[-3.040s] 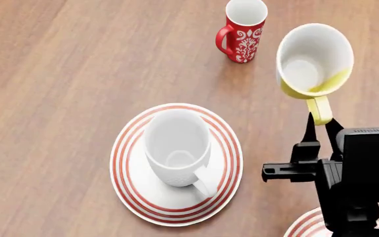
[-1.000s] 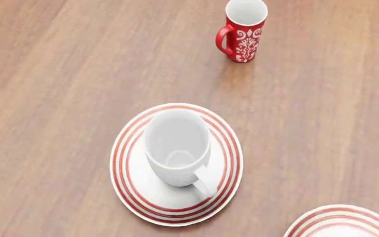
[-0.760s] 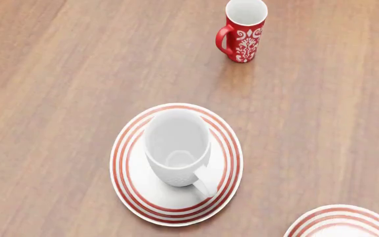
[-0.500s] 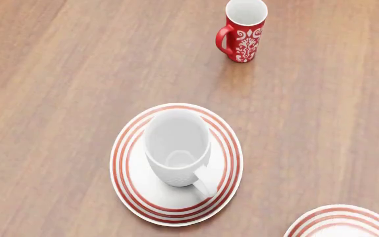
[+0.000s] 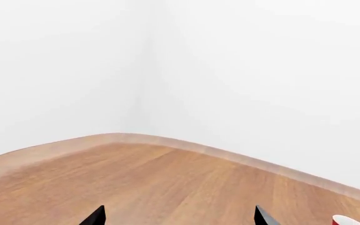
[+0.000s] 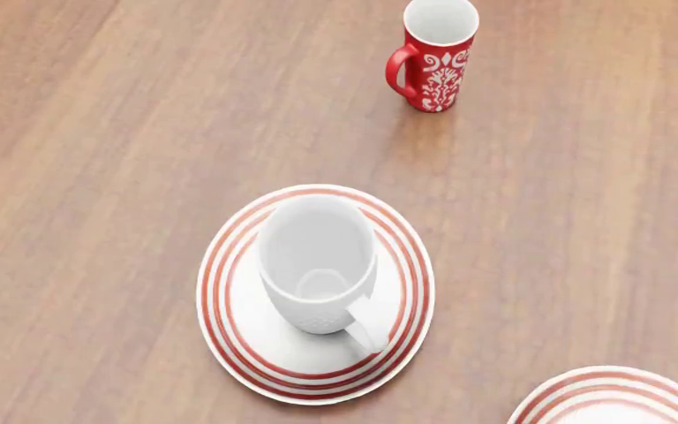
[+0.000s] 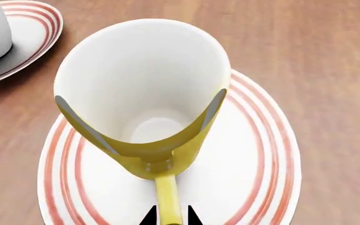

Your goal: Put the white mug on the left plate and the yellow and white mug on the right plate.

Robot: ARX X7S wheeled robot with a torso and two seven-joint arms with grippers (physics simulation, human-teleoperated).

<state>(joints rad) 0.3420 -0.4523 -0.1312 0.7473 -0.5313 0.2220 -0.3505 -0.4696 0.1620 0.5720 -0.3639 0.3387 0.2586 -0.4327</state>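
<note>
The white mug (image 6: pixel 315 265) stands upright on the left plate (image 6: pixel 227 340), its handle toward the near right. Neither gripper shows in the head view, and only the far edge of the right plate (image 6: pixel 616 397) shows at the bottom right. In the right wrist view my right gripper (image 7: pixel 169 218) is shut on the yellow handle of the yellow and white mug (image 7: pixel 142 79), which sits over the middle of the right plate (image 7: pixel 255 154). Whether its base touches the plate I cannot tell. My left gripper (image 5: pixel 178 218) is open over bare wood, holding nothing.
A tall red mug with a white floral pattern (image 6: pixel 433 57) stands at the far side of the wooden table (image 6: pixel 103 132). The left wrist view shows the table's curved far edge (image 5: pixel 186 145) against a white wall, plus a sliver of the red mug (image 5: pixel 350 220).
Three seconds ago the right arm held the yellow and white mug in the head view at the right. It has since left that view. Over the last second nothing moved.
</note>
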